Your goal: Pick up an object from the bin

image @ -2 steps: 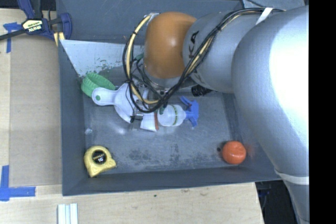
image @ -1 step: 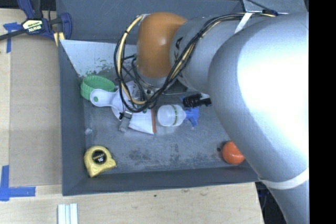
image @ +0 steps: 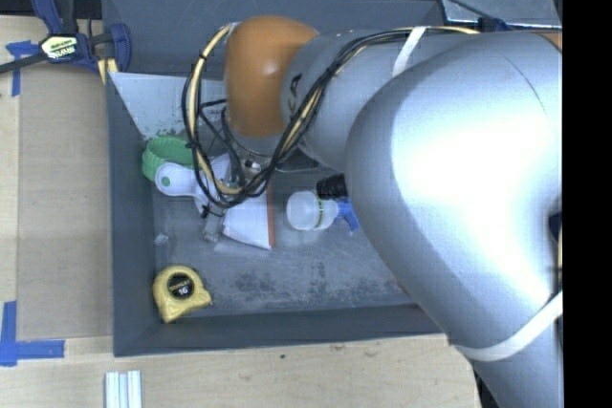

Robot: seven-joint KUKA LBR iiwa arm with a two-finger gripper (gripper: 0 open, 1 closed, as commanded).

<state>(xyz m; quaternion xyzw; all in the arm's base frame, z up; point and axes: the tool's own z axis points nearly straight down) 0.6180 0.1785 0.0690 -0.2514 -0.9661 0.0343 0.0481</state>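
My gripper [image: 246, 170] reaches down under the orange wrist cover into the left middle of the bin, mostly hidden by the cover and cables. Just left of it lies a green and white tape dispenser [image: 166, 163]. Directly below it a white wedge-shaped card with an orange edge [image: 251, 223] lies on the floor, touching or nearly touching the gripper's lower end. To its right rests a small white plastic bottle [image: 308, 210] on its side, with a blue piece [image: 347, 217] beside it.
A yellow tape measure [image: 180, 291] sits near the front left corner. A white sheet [image: 153, 100] leans in the back left corner. A small black thing [image: 331, 186] lies above the bottle. The arm's bulk covers the bin's right half.
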